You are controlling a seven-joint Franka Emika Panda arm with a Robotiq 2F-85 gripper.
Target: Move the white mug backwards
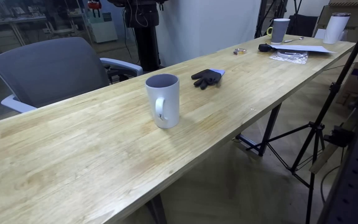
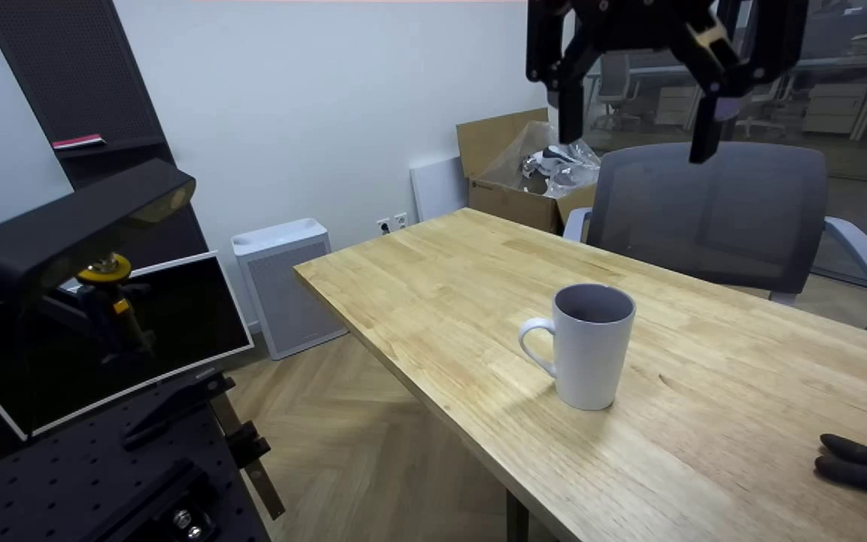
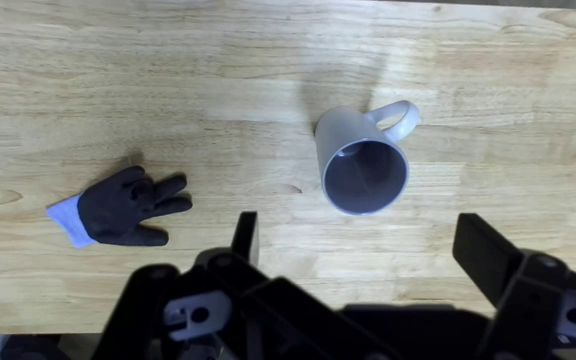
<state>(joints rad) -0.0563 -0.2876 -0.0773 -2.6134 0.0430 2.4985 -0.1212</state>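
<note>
The white mug (image 1: 170,107) stands upright on the wooden table (image 1: 82,149). It also shows in an exterior view (image 2: 591,361), with its handle toward the table's long edge. In the wrist view the mug (image 3: 339,131) is seen from above, its bluish-grey inside facing me and its handle at the upper right. My gripper (image 2: 638,126) hangs well above the table, its fingers wide apart and holding nothing. In the wrist view the open gripper (image 3: 358,240) has its fingertips below the mug's rim in the picture, one to each side, not touching it.
A black glove (image 3: 118,210) with a light blue cuff lies beside the mug. Farther along the table are a grey mug (image 1: 280,31), papers (image 1: 303,48), a plastic bag (image 1: 291,57) and a white tumbler (image 1: 336,29). An office chair (image 2: 708,218) stands at the table's long side.
</note>
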